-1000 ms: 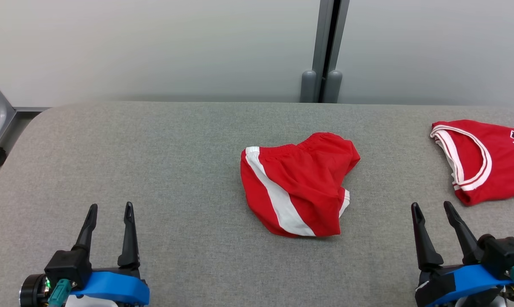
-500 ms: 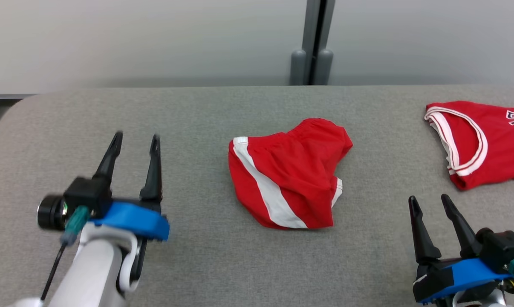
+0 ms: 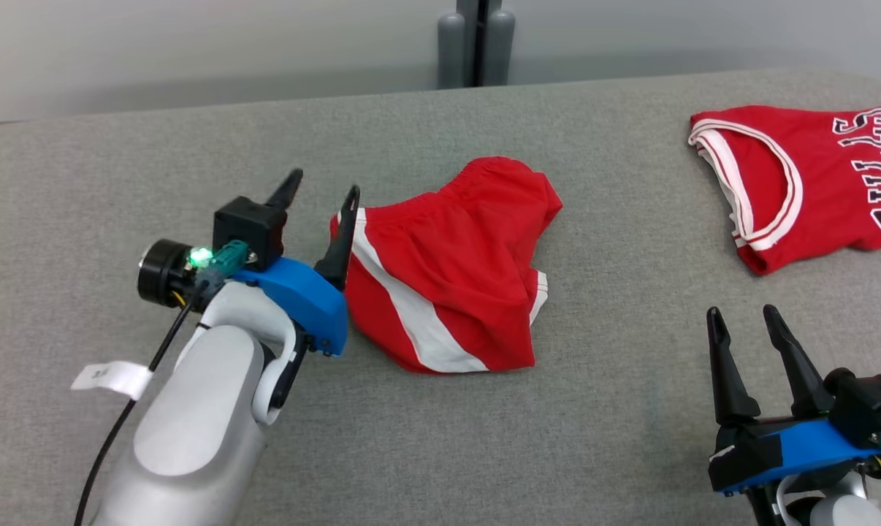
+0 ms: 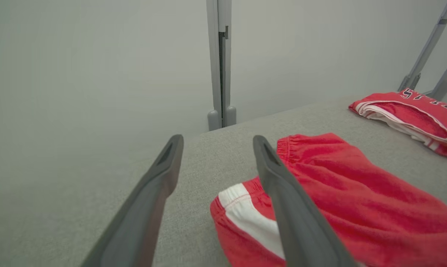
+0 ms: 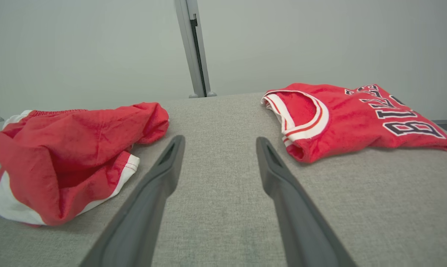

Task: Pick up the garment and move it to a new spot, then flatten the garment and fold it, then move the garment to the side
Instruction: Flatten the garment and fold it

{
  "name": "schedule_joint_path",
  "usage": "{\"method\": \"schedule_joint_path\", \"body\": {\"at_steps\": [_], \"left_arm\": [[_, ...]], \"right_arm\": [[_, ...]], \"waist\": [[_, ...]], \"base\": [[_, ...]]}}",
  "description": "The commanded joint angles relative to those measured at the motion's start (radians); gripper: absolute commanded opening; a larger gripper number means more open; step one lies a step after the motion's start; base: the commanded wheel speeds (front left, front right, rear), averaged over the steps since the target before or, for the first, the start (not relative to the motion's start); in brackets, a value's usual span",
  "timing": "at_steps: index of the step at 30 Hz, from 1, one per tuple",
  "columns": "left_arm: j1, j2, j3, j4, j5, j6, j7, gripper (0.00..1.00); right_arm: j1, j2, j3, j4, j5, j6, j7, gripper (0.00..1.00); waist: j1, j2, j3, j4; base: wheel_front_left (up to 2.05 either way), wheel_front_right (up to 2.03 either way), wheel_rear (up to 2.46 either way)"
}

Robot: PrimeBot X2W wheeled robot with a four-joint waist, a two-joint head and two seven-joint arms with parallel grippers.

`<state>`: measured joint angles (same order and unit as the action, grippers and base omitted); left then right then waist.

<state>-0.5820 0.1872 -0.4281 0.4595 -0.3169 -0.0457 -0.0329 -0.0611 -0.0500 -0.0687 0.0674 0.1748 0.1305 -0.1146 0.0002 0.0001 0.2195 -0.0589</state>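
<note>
Left gripper (image 3: 323,184) first: its two dark fingers stand moderately apart with nothing between them, pointing away from me and a little to the right over the grey padded table (image 3: 119,161). Its inner finger (image 3: 342,234) lines up with the left corner of the red shorts (image 3: 448,263), where the white side stripe meets the waistband. In the left wrist view that white corner shows in the gap just beside this finger, but I cannot tell whether the finger touches the cloth. The shorts lie crumpled near the middle of the table, just right of this gripper. Their gathered waistband is on the far side, away from me, and the hems face me. The white stripe runs slantwise from the far left corner to the near edge, and the heap is longest along much the same slant. My right gripper (image 3: 741,313) hangs at the near right with fingers parted about as widely, also empty, well apart from the shorts. Beyond it, at the far right of the table, lies a red jersey (image 3: 798,183) with white trim and dark lettering, apart from the shorts.
</note>
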Motion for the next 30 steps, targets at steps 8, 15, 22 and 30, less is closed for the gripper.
{"method": "schedule_joint_path", "body": {"at_steps": [8,15,22,30], "left_arm": [[-0.050,-0.015,-0.046,0.153,-0.007,-0.030,0.078,1.00],[-0.058,-0.023,-0.073,0.276,-0.016,-0.042,0.136,1.00],[-0.059,-0.036,-0.092,0.357,-0.033,-0.054,0.137,0.34],[-0.074,-0.051,-0.086,0.378,-0.051,-0.060,0.037,0.00]], "right_arm": [[-0.043,-0.001,0.010,0.024,0.016,0.001,-0.027,1.00],[-0.064,-0.001,0.018,0.043,0.017,0.001,-0.040,1.00],[-0.069,-0.001,0.016,0.059,0.015,0.001,-0.047,1.00],[-0.056,-0.001,0.007,0.059,0.004,0.001,-0.040,1.00]], "waist": [[-0.0002,-0.0001,0.051,-0.030],[-0.0002,-0.0001,0.074,-0.051],[-0.0002,-0.0001,0.073,-0.061],[-0.0002,-0.0001,0.048,-0.048]], "base": [[0.00,0.00,0.00],[0.00,0.00,0.00],[0.00,0.00,0.00],[0.00,0.00,0.00]]}}
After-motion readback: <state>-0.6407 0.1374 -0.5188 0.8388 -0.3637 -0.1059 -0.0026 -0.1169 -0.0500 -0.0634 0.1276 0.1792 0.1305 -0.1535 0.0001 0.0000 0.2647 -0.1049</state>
